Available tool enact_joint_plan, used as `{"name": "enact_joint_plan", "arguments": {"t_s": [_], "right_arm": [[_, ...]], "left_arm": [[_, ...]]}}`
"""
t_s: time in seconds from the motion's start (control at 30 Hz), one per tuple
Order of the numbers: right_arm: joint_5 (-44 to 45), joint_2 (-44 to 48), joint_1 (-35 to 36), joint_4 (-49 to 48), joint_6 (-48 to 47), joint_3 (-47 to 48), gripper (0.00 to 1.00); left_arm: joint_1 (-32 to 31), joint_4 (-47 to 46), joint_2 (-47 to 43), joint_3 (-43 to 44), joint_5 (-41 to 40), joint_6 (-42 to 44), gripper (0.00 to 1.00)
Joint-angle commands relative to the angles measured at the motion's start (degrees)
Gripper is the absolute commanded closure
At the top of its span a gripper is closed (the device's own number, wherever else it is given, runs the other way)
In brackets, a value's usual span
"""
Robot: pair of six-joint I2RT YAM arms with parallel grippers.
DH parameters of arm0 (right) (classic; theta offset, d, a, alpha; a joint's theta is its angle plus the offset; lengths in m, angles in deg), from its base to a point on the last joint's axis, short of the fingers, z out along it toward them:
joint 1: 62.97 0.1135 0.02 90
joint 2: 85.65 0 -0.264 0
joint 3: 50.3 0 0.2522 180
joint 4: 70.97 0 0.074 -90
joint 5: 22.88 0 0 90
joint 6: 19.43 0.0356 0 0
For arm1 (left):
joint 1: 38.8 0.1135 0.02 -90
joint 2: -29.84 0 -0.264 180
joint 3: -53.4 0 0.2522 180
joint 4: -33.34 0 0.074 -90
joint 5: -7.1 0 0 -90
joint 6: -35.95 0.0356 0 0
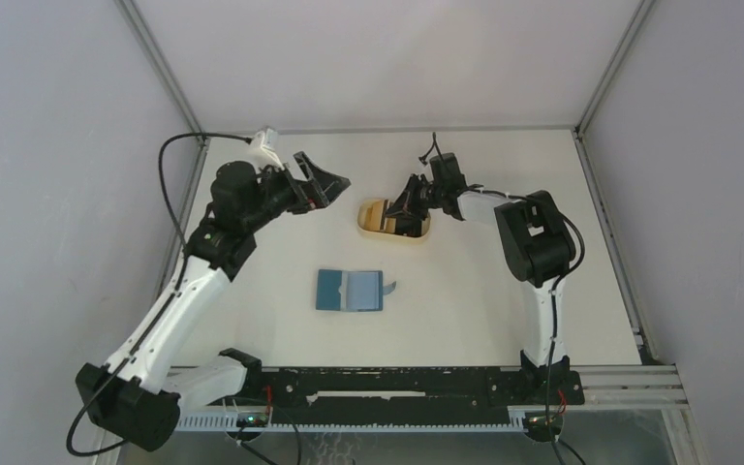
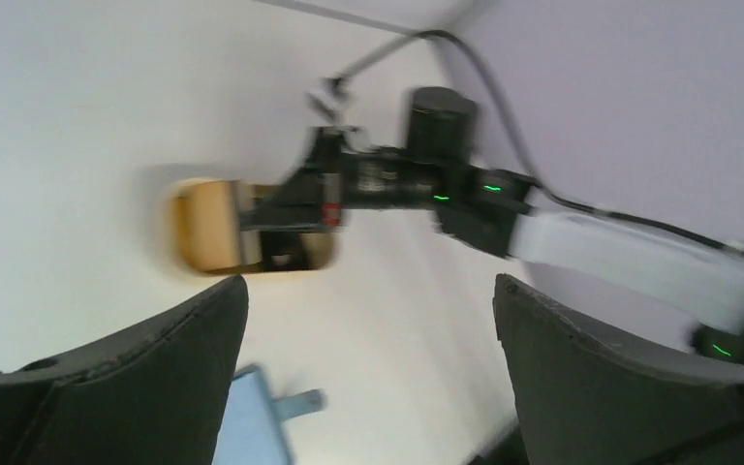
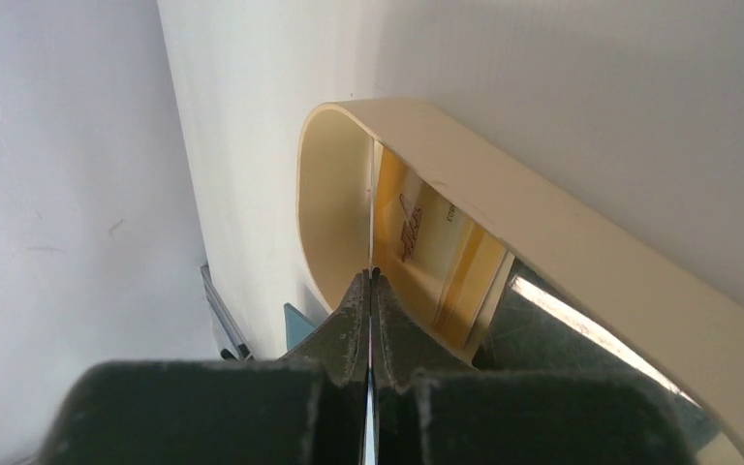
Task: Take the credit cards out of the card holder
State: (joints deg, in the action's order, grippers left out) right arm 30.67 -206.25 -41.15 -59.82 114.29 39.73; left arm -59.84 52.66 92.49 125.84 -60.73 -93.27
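Jaws of the right gripper (image 3: 370, 291) pinch a credit card (image 3: 373, 208) edge-on over the beige tray (image 3: 542, 223) near the far edge; the left gripper (image 1: 322, 184) gapes wide. The card holder (image 1: 349, 290) lies open mid-table. The card is probably light, stiff and slick, so best pinched by an edge. Whether the slots hold more is too small to tell.

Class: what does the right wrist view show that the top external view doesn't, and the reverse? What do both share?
Right wrist only: a thin card held edge-on by the right gripper, jaws shut, and print on a gold card in the tray. Top external only: the card holder spread open, and the left gripper open. Shared: the tray with the right gripper at it.
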Motion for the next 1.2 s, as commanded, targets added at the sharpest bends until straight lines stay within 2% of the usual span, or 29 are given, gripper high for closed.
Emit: {"name": "enact_joint_plan", "arguments": {"t_s": [0.0, 0.03, 0.07, 0.17, 0.23, 0.3, 0.4, 0.47, 0.53, 0.6, 0.7, 0.77, 0.83, 0.97, 1.0, 1.17], "right_arm": [[0.41, -1.72, 0.40, 1.19, -0.07, 4.51, 1.00], [0.37, -2.00, 0.50, 1.47, -0.12, 4.96, 0.99], [0.37, -2.21, 0.60, 1.73, -0.27, 5.33, 0.91], [1.18, -2.49, 0.81, 4.53, -1.39, 6.60, 0.50], [1.72, -2.16, 0.85, 5.69, -2.12, 6.87, 0.29], [2.21, -1.69, 0.77, 6.42, -2.63, 6.93, 0.14], [2.82, -0.16, 0.75, 7.72, -3.42, 6.88, 0.01], [3.39, 1.52, 0.82, 8.56, -4.46, 6.64, 0.00], [4.46, 4.00, 1.17, 9.20, -5.87, 6.06, 0.00], [6.06, 6.89, 1.62, 9.44, -7.62, 5.20, 0.00], [8.46, 11.80, 2.62, 8.71, -10.63, 3.51, 0.00], [11.39, 15.40, 4.16, 9.06, -13.54, 2.12, 0.00], [14.88, 19.52, 5.61, 9.25, -15.89, 0.28, 0.00], [16.17, 25.71, 7.05, 8.89, -16.54, -5.65, 0.01], [16.30, 27.03, 7.42, 8.93, -16.33, -7.37, 0.04], [23.84, 31.11, 12.41, 16.89, -17.47, -12.69, 0.17]], "left_arm": [[-1.24, 23.28, -4.66, 2.99, -31.07, 10.21, 0.00], [-1.28, 24.18, -5.64, 1.39, -35.84, 9.18, 0.00], [-1.33, 24.72, -6.66, -0.57, -40.46, 8.40, 0.00], [-1.37, 26.03, -11.59, -6.56, -51.97, 3.40, 0.00], [-0.74, 25.93, -15.15, -10.79, -57.70, -3.51, 0.00], [1.50, 25.97, -17.65, -14.36, -56.58, -11.87, 0.00], [5.09, 21.63, -20.85, -21.97, -47.56, -24.82, 0.00], [6.22, 17.85, -23.29, -26.83, -43.13, -33.22, 0.00], [6.15, 16.96, -25.05, -29.13, -42.41, -37.00, 0.00], [5.82, 19.00, -24.42, -27.76, -44.43, -33.59, 0.00], [5.68, 24.49, -18.05, -21.67, -44.94, -21.48, 0.00], [5.66, 24.77, -12.92, -19.89, -41.26, -14.59, 0.01], [5.43, 22.22, -9.29, -20.44, -35.15, -11.40, 0.05], [3.49, 14.59, -3.28, -24.70, -26.13, -9.82, 0.11], [2.30, 12.39, -2.29, -25.94, -25.21, -9.75, 0.12], [-3.75, 7.90, 0.23, -29.77, -26.23, -9.71, 0.18]]}}
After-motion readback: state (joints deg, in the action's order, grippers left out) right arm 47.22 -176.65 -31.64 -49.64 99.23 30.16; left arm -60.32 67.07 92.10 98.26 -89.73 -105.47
